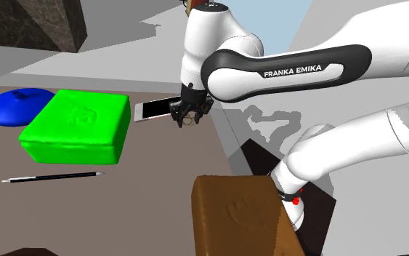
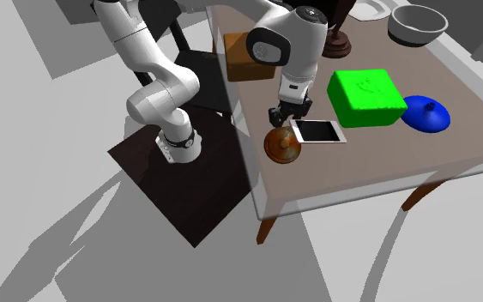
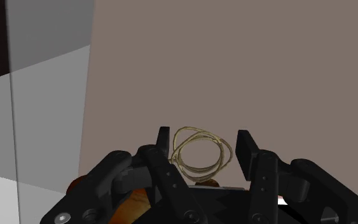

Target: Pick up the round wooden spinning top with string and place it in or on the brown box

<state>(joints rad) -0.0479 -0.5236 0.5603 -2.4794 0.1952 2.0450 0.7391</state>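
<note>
The round brown spinning top rests on the table's corner beside a white phone. My black gripper hangs just above it, pointing down. In the wrist view the top's pale string coil lies between my fingertips, which stand apart on either side of it, and the top's brown body shows behind the finger bases. The gripper is open. In the shoulder view the gripper hovers at the phone's end with the string loop at its tips. The brown box stands near the stand; it also appears behind the arm as the brown box.
A white phone lies next to the gripper. A bright green box, a blue lid and a black pencil lie further along the brown table. A grey bowl stands at the far corner. The table edge runs close beside the top.
</note>
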